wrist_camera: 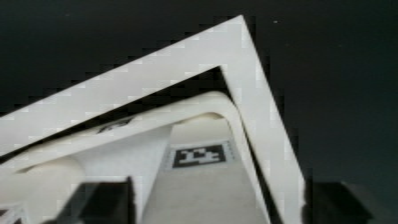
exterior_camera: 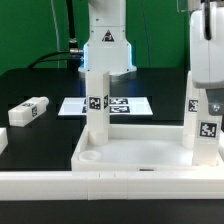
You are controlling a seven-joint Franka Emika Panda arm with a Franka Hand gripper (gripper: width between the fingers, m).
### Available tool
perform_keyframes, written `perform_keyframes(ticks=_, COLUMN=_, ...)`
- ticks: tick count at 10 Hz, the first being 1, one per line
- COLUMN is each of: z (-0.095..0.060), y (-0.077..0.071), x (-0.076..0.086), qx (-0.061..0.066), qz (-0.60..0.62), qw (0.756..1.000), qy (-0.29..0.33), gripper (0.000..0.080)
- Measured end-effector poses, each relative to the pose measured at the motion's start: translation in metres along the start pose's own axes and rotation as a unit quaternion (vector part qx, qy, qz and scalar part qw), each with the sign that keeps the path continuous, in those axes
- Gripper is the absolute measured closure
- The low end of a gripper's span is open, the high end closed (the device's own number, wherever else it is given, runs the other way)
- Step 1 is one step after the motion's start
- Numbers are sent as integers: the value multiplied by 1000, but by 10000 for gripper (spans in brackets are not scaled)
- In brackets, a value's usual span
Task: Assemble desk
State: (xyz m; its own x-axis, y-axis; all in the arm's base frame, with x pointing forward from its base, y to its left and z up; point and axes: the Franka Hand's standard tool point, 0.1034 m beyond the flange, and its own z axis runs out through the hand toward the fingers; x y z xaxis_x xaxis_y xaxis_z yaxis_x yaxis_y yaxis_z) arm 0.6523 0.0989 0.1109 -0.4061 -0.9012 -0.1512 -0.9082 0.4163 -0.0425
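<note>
The white desk slab [exterior_camera: 140, 152] lies rim up at the front of the table. One tagged square leg [exterior_camera: 96, 105] stands upright in its far corner socket on the exterior view's left. My gripper [exterior_camera: 205, 90] comes down from above at the exterior view's right and is opening around a second upright leg [exterior_camera: 206, 128] at the slab's near right corner. In the wrist view this tagged leg [wrist_camera: 201, 185] runs between my dark fingers [wrist_camera: 103, 200], over the slab's corner rim [wrist_camera: 196, 60]. A third leg [exterior_camera: 28, 112] lies loose on the table at the exterior view's left.
The marker board [exterior_camera: 125, 104] lies flat behind the slab. A long low white rail [exterior_camera: 110, 186] runs along the front edge, close to the slab. The robot base [exterior_camera: 107, 45] stands at the back centre.
</note>
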Motion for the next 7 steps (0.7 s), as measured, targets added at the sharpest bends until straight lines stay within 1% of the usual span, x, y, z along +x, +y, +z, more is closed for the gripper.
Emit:
perform_keyframes(ticks=1, z=-4, y=-1, x=-4, qx=3, qz=-5, qw=1000, qy=-3, gripper=169)
perform_keyframes(ticks=2, z=-22, y=-3, x=-14, qx=12, qz=-23, qw=1000, qy=-14, gripper=169)
perform_keyframes(ticks=3, z=-45, y=-9, x=-12, qx=23, qz=-63, qw=997, qy=-24, gripper=156)
perform_keyframes(ticks=4, z=-65, y=-20, x=-4, qx=37, qz=-96, qw=994, qy=-31, gripper=156)
perform_keyframes(ticks=5, z=-71, y=-25, x=-4, qx=42, qz=-101, qw=993, qy=-33, gripper=151)
perform_keyframes(ticks=7, z=-66, y=-22, x=-5, qx=39, qz=-103, qw=993, qy=-31, gripper=150)
